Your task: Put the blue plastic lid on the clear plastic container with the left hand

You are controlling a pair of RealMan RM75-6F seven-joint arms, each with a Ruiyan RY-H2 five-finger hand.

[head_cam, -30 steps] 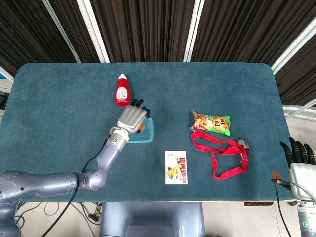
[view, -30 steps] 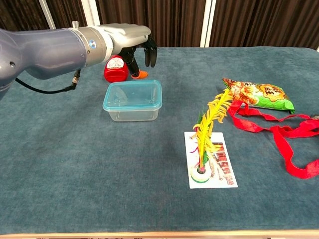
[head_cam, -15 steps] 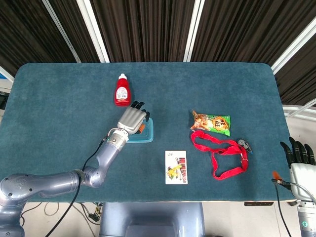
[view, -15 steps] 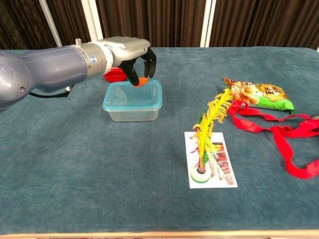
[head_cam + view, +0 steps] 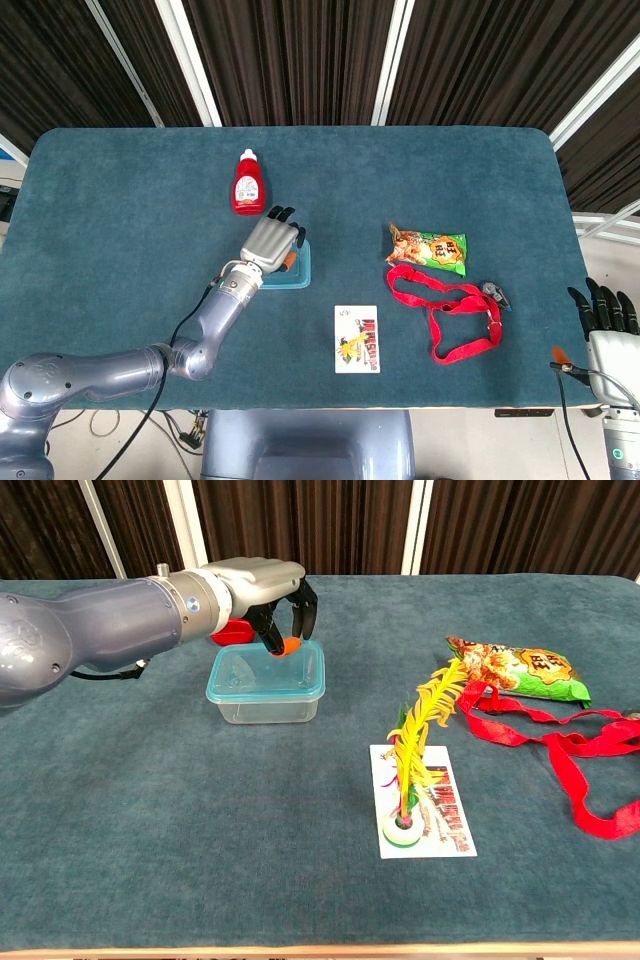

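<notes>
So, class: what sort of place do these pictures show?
Probably a robot lab or test room: a table covered in teal felt, dark curtains behind it, and unrelated props such as a ketchup bottle and feather shuttlecock.

Legible text on the snack bag.

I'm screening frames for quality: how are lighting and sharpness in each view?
Head view: even light, sharp, faint shadows; left hand hides most of the container. Chest view: equally sharp, soft shadow under the container, no glare on its lid.
</notes>
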